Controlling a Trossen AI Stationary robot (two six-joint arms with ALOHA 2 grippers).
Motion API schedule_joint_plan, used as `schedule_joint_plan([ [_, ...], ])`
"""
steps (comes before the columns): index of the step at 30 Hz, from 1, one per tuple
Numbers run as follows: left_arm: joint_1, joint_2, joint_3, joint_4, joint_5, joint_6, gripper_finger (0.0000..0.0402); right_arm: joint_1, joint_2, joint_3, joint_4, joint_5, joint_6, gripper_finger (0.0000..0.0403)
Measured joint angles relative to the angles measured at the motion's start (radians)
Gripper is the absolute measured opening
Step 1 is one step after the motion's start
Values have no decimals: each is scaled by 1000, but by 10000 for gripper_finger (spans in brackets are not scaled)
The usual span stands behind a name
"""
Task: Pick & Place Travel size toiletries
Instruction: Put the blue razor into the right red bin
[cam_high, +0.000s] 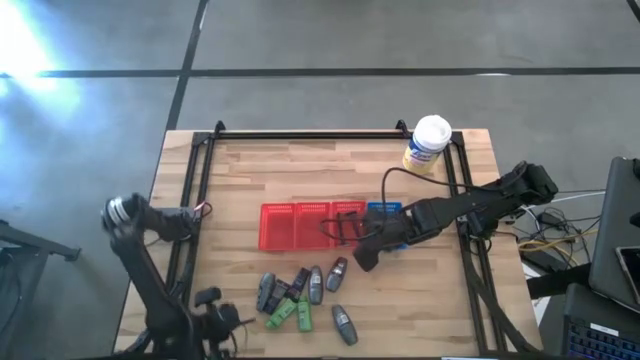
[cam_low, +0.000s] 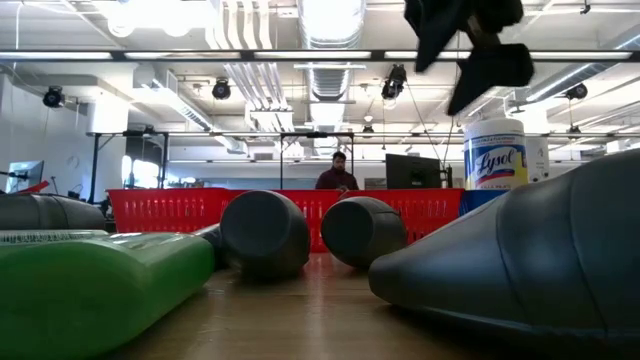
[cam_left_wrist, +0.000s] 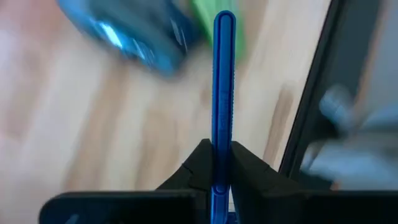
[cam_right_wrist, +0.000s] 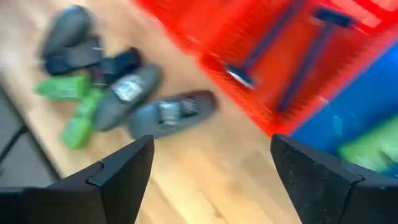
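Left end effector (cam_left_wrist: 213, 167) pinches a thin blue razor stick (cam_left_wrist: 223, 81) edge-on, so it may pivot or slip out; right end effector (cam_right_wrist: 211, 165), wide open & empty, hovers well above the table, right of the grey bottles (cam_right_wrist: 172, 113).

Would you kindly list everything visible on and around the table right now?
Table: one, light wood, beneath everything.
Red baskets: three, red, table centre, two razor sticks inside.
Blue basket: one, blue, beside the red baskets.
Tub: one, yellowish, white lid, back right.
Grey bottles: about four, grey, front pile.
Green tubes: two, green, same pile.
Dark packets: about two, dark, same pile.
Person: one, dark top, far room.
Left gripper: front left, jaws shut on blue stick.
Right gripper: before the baskets, jaws open.
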Motion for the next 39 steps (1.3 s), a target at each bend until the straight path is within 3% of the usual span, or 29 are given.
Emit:
schedule_joint_plan([
  [3, 16, -156, -112, 69, -154, -38, 32, 0, 0, 0, 120, -31, -68, 307],
  [6, 62, -316, -253, 245, -261, -16, 32, 0, 0, 0, 277, -51, -121, 301],
  [11, 203, -509, -438, 631, -361, 177, 32, 0, 0, 0, 521, -44, -186, 294],
  [18, 399, -641, -445, 645, -369, 406, 32, -2, 0, 0, 662, 42, -240, 300],
  [23, 484, -654, -397, 650, -358, 521, 32, -23, 20, 1, 714, 69, -231, 315],
  [28, 551, -576, -334, 637, -345, 533, 32, -32, 86, 23, 740, 63, -187, 327],
  [31, 579, -514, -300, 669, -274, 546, 32, -31, 130, 55, 772, 70, -199, 333],
  [34, 602, -469, -293, 820, -151, 616, 32, -31, 163, 98, 799, 86, -223, 339],
  [39, 624, -469, -298, 905, -122, 677, 32, -30, 161, 152, 799, 124, -249, 345],
])
